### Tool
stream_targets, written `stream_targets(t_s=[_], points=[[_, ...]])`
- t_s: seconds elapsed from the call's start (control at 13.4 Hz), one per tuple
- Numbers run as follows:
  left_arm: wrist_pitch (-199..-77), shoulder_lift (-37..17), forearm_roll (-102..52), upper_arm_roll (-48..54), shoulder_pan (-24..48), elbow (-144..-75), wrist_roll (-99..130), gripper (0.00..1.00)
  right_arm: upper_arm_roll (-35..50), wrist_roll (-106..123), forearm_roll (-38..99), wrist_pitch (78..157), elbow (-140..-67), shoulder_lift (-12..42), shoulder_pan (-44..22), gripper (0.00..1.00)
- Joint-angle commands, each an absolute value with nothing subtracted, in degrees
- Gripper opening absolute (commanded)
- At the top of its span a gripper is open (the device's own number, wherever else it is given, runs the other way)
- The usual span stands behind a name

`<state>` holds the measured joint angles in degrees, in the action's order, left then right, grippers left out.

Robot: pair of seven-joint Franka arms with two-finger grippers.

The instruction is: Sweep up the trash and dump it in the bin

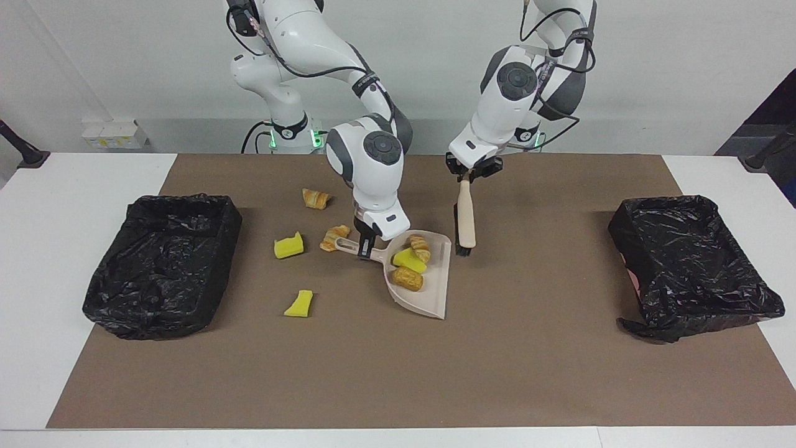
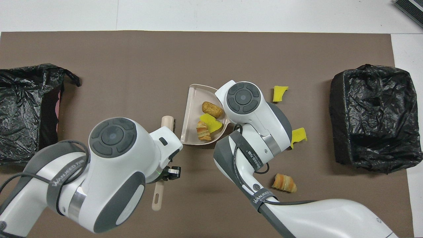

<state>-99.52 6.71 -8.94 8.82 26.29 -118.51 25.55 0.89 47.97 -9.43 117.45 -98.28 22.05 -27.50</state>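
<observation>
We see the right gripper (image 1: 367,244) with jaws clamped on the dustpan (image 1: 435,292) handle, the pan flat on the worktop (image 1: 373,373). Three trash pieces (image 1: 409,267) lie in it; four more (image 1: 289,247) lie on the mat toward the right arm's bin (image 1: 163,264). The left gripper (image 1: 467,174) has jaws closed on the brush (image 1: 466,218), bristles down beside the pan.

White table (image 1: 74,180), brown mat (image 1: 385,373), pale grey wall (image 1: 124,56), wall sockets (image 1: 112,134)
</observation>
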Motion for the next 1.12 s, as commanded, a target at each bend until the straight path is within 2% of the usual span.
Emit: stream_targets(t_s=[0.0, 0.07, 0.3, 0.6, 0.9, 1.05], points=[[-103.9, 14.5, -7.6, 8.7, 31.4, -129.0, 31.1, 0.0, 1.3, 50.1, -10.2, 117.2, -99.9, 18.7, -25.8, 0.0], [-106.1, 16.4, -7.6, 8.7, 33.6, -133.4, 35.1, 0.0, 1.3, 50.2, -10.0, 117.2, -99.9, 17.7, -24.4, 0.0], [-115.0, 16.7, -7.6, 8.8, 40.2, -140.3, 41.9, 0.0, 1.4, 55.4, -9.6, 116.9, -100.0, 14.7, -20.6, 0.0], [-119.9, 16.2, -7.6, 8.8, 40.3, -145.6, 41.6, 0.0, 1.3, 66.3, -7.8, 111.4, -99.5, 10.7, -13.2, 0.0], [-122.7, 15.0, -8.0, 8.8, 40.4, -146.0, 42.4, 0.0, 1.0, 72.2, -7.8, 107.5, -99.1, 6.5, -3.5, 0.0], [-122.7, 14.9, -8.2, 8.8, 40.3, -146.1, 42.3, 0.01, 0.7, 78.5, -7.9, 104.6, -95.8, 6.2, 2.4, 0.0]])
